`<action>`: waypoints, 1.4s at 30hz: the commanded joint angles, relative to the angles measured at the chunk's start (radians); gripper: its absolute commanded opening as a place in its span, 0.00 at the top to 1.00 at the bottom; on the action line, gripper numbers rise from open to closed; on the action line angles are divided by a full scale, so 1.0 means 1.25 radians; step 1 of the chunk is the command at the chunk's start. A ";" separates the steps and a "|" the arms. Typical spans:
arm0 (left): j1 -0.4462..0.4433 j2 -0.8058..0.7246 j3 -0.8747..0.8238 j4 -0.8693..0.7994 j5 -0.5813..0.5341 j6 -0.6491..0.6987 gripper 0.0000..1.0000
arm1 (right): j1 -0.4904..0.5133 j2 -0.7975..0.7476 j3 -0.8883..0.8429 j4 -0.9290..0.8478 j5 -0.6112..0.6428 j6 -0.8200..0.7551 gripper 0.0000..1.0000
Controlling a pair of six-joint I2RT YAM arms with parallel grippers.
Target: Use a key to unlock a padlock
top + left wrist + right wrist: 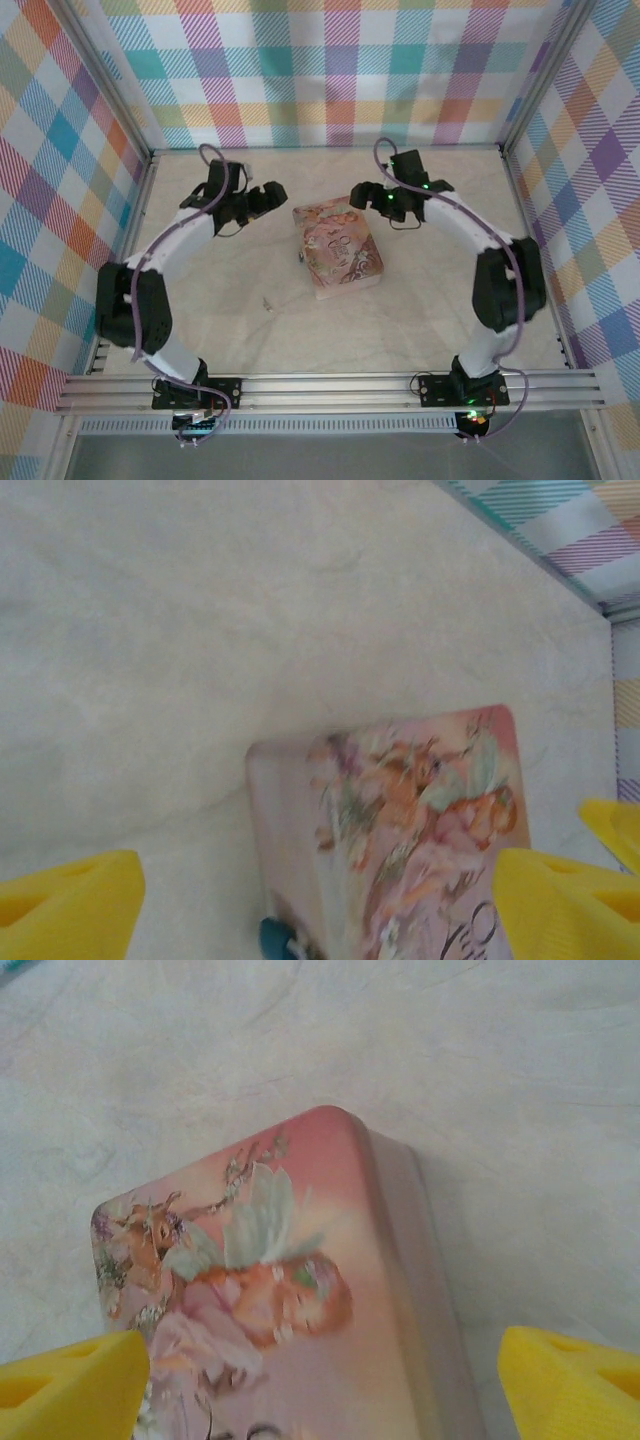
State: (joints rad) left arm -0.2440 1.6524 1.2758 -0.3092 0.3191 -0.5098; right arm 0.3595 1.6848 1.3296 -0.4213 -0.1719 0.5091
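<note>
1. The padlock lies on the pale marbled desk, right against the long side wall of a pink fairy-print tin. The left wrist camera catches only its blue body at the bottom edge of the picture, with a speck of pale metal beside it.
2. From above, the padlock is a small dark spot at the tin's left side, toward the near corner.
3. The key is a tiny pale sliver on the bare desk. It lies left of the tin and nearer the arm bases, and it is apart from both the padlock and the tin.
4. The tin lies flat near the middle of the desk with its lid closed, turned a little askew.
5. The left jaws are spread wide with nothing between them. Their yellow fingertips sit at either side of the wrist picture, with the tin's left far corner below.
6. The right jaws are likewise spread and hold nothing. Their yellow fingertips frame the tin's other far corner.
7. Both arms curve inward over the tin's far end.
</note>
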 commanded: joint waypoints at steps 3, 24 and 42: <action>-0.009 0.171 0.184 -0.079 0.145 0.070 0.15 | 0.001 -0.195 -0.174 -0.029 0.053 0.083 0.12; -0.077 0.443 0.509 -0.288 0.260 0.237 0.23 | 0.173 -0.480 -0.563 0.058 0.009 0.336 0.17; -0.077 0.142 0.056 -0.138 0.168 0.153 0.35 | 0.149 -0.197 -0.374 0.160 0.048 0.268 0.26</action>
State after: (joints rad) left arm -0.3267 1.8935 1.4044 -0.4938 0.5163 -0.2737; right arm 0.5617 1.3987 0.7872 -0.2806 -0.1234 0.8948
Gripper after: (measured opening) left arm 0.652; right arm 0.742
